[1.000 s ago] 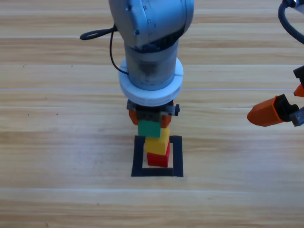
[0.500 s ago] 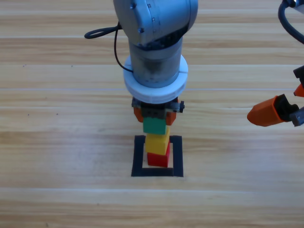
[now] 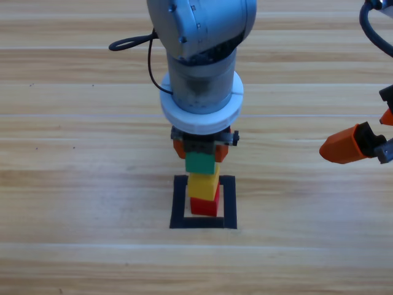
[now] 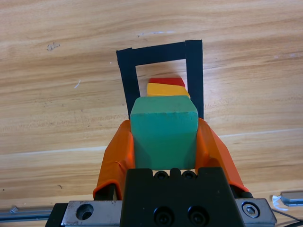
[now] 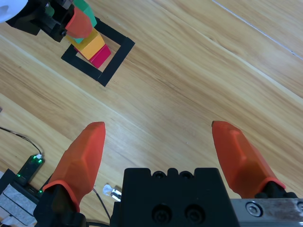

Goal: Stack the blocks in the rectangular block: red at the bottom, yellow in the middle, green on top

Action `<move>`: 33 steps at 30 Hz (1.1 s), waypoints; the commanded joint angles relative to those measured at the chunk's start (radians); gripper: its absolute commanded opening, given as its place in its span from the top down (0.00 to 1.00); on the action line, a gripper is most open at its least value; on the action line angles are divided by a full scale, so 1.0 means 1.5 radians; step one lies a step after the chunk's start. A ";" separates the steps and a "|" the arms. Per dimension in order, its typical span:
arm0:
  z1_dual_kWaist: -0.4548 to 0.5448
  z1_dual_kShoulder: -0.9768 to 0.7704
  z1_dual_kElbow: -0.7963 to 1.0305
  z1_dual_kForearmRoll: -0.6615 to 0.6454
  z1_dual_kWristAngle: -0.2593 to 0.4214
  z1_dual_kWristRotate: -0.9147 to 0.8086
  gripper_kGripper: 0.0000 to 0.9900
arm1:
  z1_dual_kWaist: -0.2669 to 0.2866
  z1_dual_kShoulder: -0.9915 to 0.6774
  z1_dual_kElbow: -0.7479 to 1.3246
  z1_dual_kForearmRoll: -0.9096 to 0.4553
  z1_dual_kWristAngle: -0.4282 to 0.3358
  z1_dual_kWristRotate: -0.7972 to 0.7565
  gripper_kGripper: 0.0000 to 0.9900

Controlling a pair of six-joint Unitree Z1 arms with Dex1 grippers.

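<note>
The red cube [image 3: 204,206] stands inside the black tape square [image 3: 178,203], with the yellow cube [image 3: 203,184] stacked on it. My left gripper [image 3: 200,161] is shut on the green cube [image 3: 200,163], holding it over the yellow one; whether the two cubes touch I cannot tell. In the left wrist view the green cube [image 4: 164,131] sits between both orange jaws, and the yellow cube [image 4: 166,90] and red cube [image 4: 166,81] peek out beyond it inside the tape square [image 4: 127,80]. My right gripper [image 5: 163,142] waits open at the right edge.
The right gripper [image 3: 356,144] hovers at the far right of the table. A black cable [image 3: 132,44] loops behind the left arm. A small circuit board [image 5: 26,172] with wires lies near the table edge in the right wrist view.
The left gripper has carried the green cube slightly right, bringing it over the yellow cube. Over the last half second nothing moved. The right arm stayed still.
</note>
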 commanded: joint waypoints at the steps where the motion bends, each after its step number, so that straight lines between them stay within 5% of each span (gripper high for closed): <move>1: -0.023 0.030 0.018 -0.009 0.004 -0.009 0.97 | 0.006 0.036 0.018 -0.015 0.013 -0.007 0.00; 33: -0.026 0.034 0.044 -0.032 0.007 -0.012 0.97 | 0.006 0.044 0.018 -0.016 0.018 -0.011 0.00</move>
